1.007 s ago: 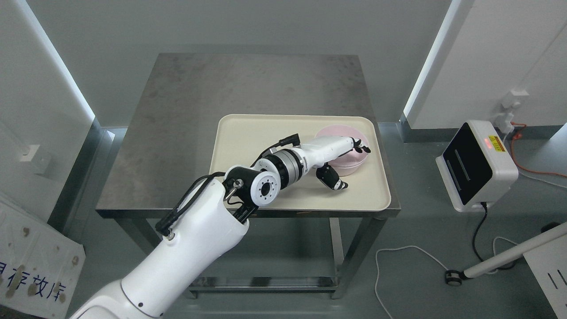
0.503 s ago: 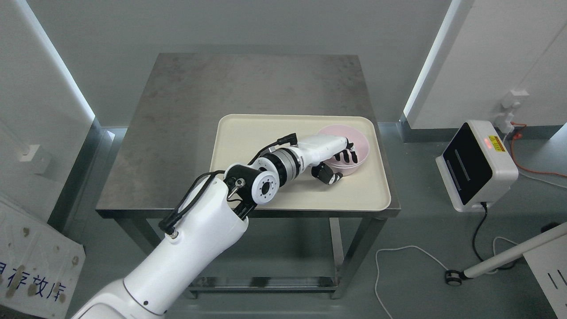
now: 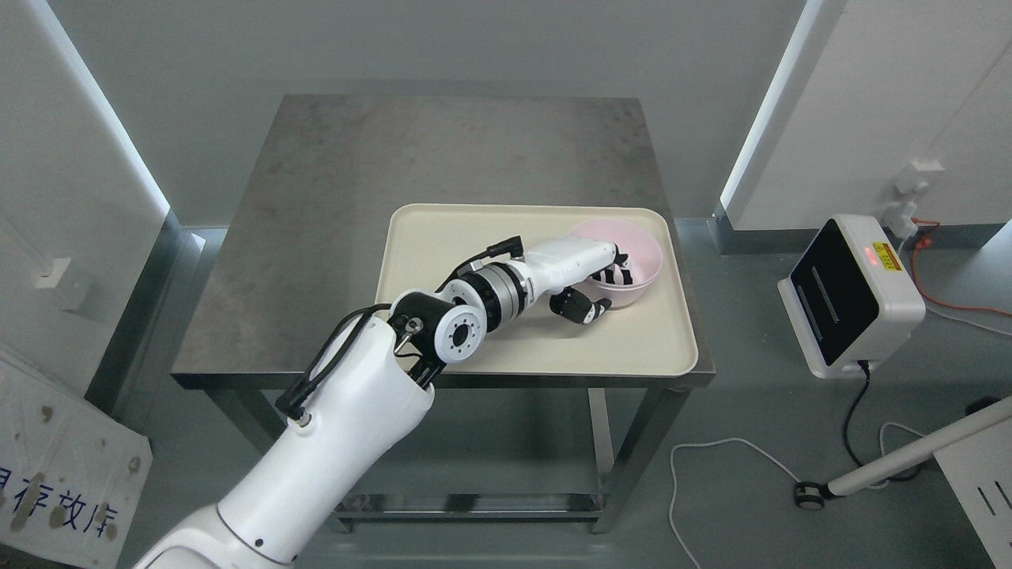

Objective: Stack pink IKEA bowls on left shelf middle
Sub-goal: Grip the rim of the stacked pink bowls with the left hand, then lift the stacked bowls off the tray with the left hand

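Observation:
A pink bowl [image 3: 639,251] sits at the right end of a cream tray [image 3: 443,245] on a steel table [image 3: 356,158]. It is upright, with its opening facing up. My left arm reaches in from the lower left across the tray. My left hand [image 3: 599,291] is shut on the bowl's near rim, fingers [image 3: 615,273] curled inside and thumb [image 3: 581,307] outside below the rim. The hand hides the near wall of the bowl. I see only this one bowl and no shelf.
The tray lies close to the table's front and right edges. On the floor to the right stands a white box device [image 3: 850,296] with a black face and a red light, with cables [image 3: 735,458] around it. A white panel [image 3: 63,466] leans at the lower left.
My left hand drew back a little and its fingers went from lying over the bowl's top to curling inside the rim. The bowl still sits flat.

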Tool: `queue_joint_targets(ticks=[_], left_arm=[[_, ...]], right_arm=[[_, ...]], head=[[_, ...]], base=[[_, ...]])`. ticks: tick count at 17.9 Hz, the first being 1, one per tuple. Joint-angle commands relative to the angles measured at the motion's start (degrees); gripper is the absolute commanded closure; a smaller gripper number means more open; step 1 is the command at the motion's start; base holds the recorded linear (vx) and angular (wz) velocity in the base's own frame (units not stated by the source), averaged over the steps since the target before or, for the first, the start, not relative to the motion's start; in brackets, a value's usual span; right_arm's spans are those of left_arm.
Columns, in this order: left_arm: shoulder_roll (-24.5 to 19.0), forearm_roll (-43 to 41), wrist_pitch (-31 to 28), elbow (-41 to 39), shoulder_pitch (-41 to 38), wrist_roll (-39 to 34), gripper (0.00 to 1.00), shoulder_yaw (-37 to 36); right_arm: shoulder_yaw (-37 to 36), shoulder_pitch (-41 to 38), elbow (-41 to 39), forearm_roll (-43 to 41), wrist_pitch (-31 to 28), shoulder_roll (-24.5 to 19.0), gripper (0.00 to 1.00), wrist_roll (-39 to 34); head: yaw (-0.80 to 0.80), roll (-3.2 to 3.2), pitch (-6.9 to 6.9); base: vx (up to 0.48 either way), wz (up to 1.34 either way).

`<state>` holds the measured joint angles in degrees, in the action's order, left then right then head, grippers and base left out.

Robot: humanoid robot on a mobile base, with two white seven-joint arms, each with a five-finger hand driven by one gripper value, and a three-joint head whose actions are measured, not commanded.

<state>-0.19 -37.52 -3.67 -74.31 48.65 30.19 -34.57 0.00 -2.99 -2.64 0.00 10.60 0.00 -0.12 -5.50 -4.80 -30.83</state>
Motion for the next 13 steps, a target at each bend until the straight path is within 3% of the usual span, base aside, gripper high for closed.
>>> queue_joint_targets(ticks=[1, 6, 13], left_arm=[[-0.81, 4.71, 1.65, -3.02, -0.66, -0.39, 0.99, 14.33], [-0.81, 18.5, 2.79, -8.56, -2.68, 0.4, 0.99, 25.76], [-0.81, 26.88, 14.99, -17.43, -13.65, 10.68, 0.98, 41.15]], right_arm=[[-0.53, 0.0, 0.0, 0.44, 0.04, 1.0, 0.0, -0.06], [-0.53, 0.0, 0.0, 0.44, 0.04, 1.0, 0.0, -0.06], [-0.53, 0.0, 0.0, 0.44, 0.04, 1.0, 0.0, -0.06]], head=[[0.0, 0.0, 0.0], [0.0, 0.0, 0.0], [0.0, 0.0, 0.0]], base=[[0.0, 0.0], [0.0, 0.0], [0.0, 0.0]])
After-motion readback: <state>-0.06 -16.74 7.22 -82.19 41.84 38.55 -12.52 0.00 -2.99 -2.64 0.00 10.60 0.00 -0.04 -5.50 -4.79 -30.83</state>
